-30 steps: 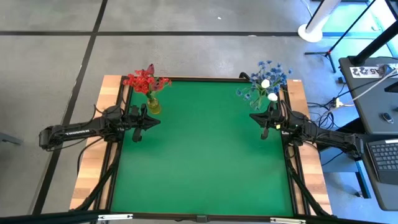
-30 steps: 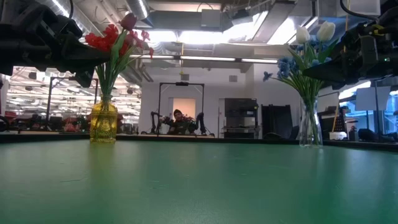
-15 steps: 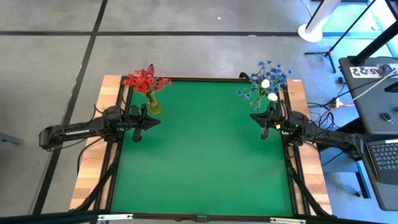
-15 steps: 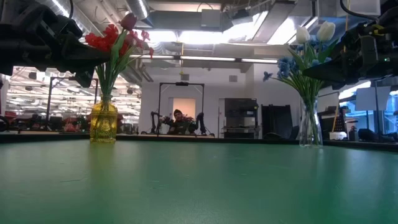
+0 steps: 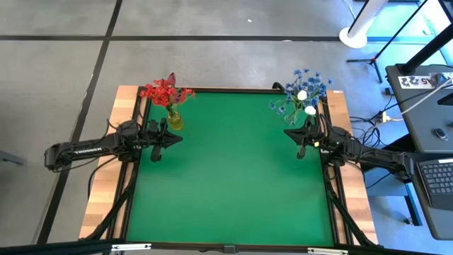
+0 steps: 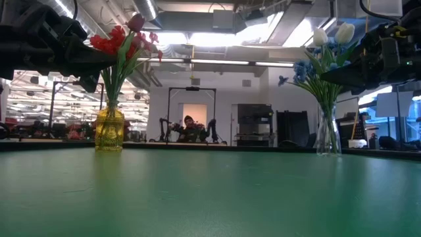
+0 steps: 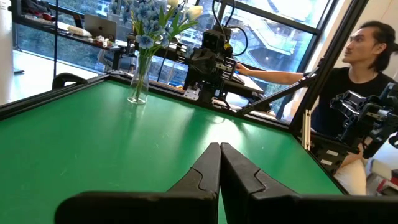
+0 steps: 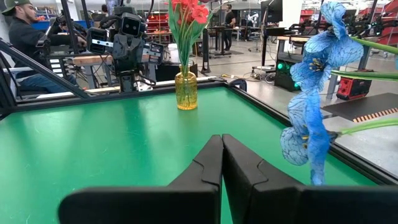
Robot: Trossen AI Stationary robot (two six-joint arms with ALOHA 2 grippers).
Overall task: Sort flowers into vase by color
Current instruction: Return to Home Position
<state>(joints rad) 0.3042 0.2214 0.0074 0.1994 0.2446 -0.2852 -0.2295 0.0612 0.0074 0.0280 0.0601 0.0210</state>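
A yellow glass vase (image 5: 174, 120) stands at the table's far left and holds the red flowers (image 5: 164, 91) with a dark red-pink bud (image 6: 136, 22). A clear vase (image 6: 327, 135) at the far right holds the blue flowers (image 5: 306, 83) and white tulip buds (image 5: 306, 102). My left gripper (image 5: 178, 137) hovers shut just near of the yellow vase, pointing right. My right gripper (image 5: 287, 131) hovers shut just near of the clear vase, pointing left. In the wrist views the left gripper (image 7: 219, 148) and right gripper (image 8: 222, 139) hold nothing.
The green mat (image 5: 233, 177) covers the table between the arms. Black frame rails (image 5: 134, 184) run along both sides. A person (image 7: 367, 81) sits beyond the table's right side, another person (image 8: 25, 37) beyond the left. A blue cluster (image 8: 311, 106) hangs close to the right wrist camera.
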